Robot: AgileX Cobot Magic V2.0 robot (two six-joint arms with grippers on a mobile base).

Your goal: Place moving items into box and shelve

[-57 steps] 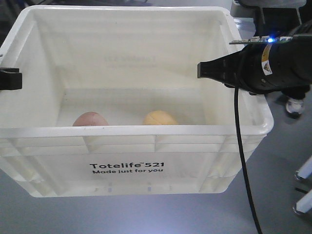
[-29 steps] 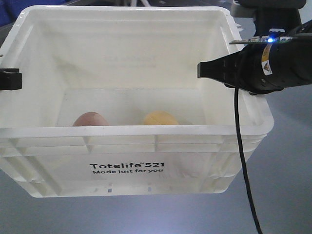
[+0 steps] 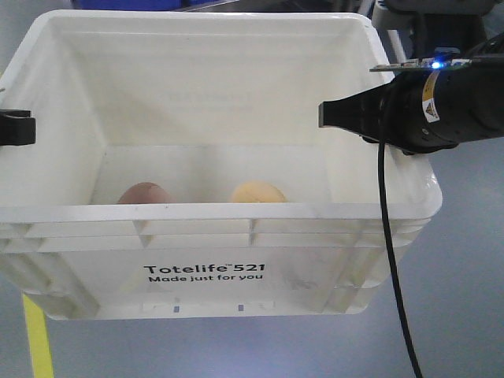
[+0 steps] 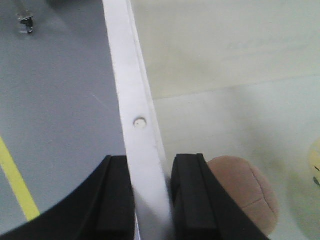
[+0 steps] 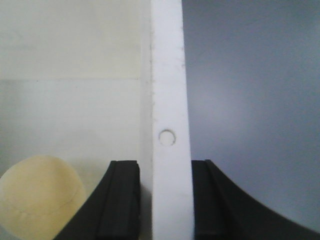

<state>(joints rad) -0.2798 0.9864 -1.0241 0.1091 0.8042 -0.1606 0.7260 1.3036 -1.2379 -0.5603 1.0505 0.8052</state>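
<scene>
The box (image 3: 205, 211), a big white crate printed "Totelife 521", hangs above the grey floor between both arms. Inside it lie the moving items: a pinkish-beige lump (image 3: 144, 193) at the left and a yellow-orange lump (image 3: 257, 191) near the middle. My left gripper (image 3: 16, 127) is shut on the left rim (image 4: 131, 90), one finger outside and one inside, close to the pink lump (image 4: 245, 190). On the opposite side my right gripper (image 3: 339, 114) clamps the right rim (image 5: 167, 75), with the yellow lump (image 5: 40, 195) just inside.
A yellow floor line (image 3: 35, 339) runs under the box's left corner. Blue objects (image 3: 134, 4) show beyond the far rim. A black cable (image 3: 390, 260) hangs from the right arm across the box's right end. A small metal fitting (image 4: 25, 22) stands on the floor.
The box stays fixed between the grippers while the background has shifted: the legs at the right are gone, and a yellow floor line and blue objects have come into view.
</scene>
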